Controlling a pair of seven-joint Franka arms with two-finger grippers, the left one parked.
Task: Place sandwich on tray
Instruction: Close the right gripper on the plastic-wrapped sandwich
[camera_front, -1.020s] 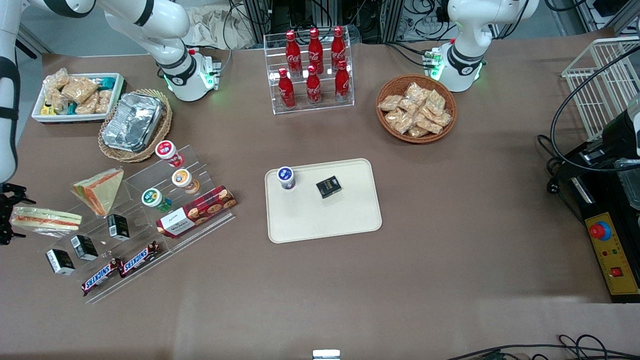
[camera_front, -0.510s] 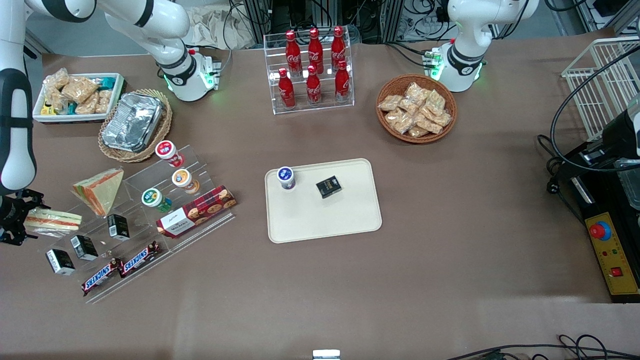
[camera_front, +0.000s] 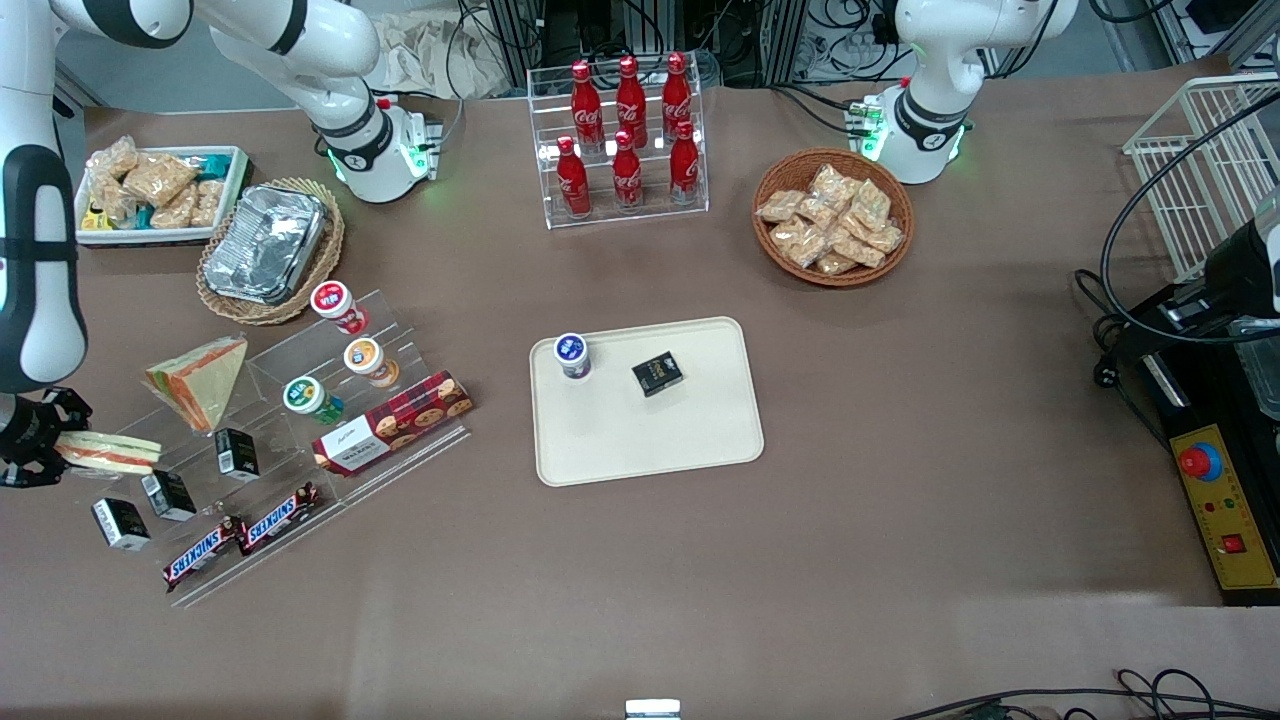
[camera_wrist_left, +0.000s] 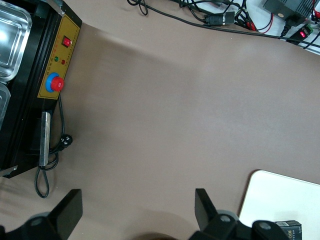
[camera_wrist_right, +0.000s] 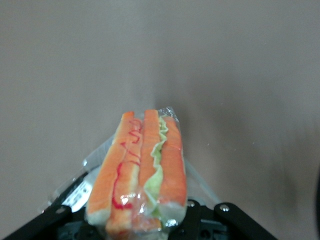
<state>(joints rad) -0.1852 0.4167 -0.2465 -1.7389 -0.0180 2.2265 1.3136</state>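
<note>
— What's around you?

— A brown tabletop (camera_front: 900, 520) with snacks laid out on it. Farthest from the front camera stands a clear rack of red cola bottles (camera_front: 627, 130). A wicker basket of snack packets (camera_front: 832, 228) sits toward the parked arm's end. At my end there is a white bin of packets (camera_front: 155, 193) with a crinkled foil tray (camera_front: 266, 243) in a wicker holder beside it.

— Where are your jaws?

— My gripper (camera_front: 35, 450) hangs at the working arm's edge of the tabletop, jaws clamped on the sandwich (camera_front: 108, 452). In my wrist view the sandwich (camera_wrist_right: 140, 172) sticks out from between my fingers (camera_wrist_right: 240, 222), orange-crusted bread with a red and green filling under clear wrap, bare brown surface beneath it.

— What's beside it?

— The yellowish triangular sandwich (camera_front: 200, 380) stands just next to it, a little farther from the front camera, on a clear stepped stand (camera_front: 300, 440). That stand also carries three small cups (camera_front: 340, 352), a red plaid biscuit box (camera_front: 392, 423), small black boxes (camera_front: 168, 492) and two Snickers bars (camera_front: 240, 535).

— And the tray?

— The tray (camera_front: 650, 440) lies near the middle of the tabletop, well apart from me. A blue-lidded cup (camera_front: 572, 355) and a small black box (camera_front: 657, 373) sit on it. The sandwich is not on it yet.
</note>
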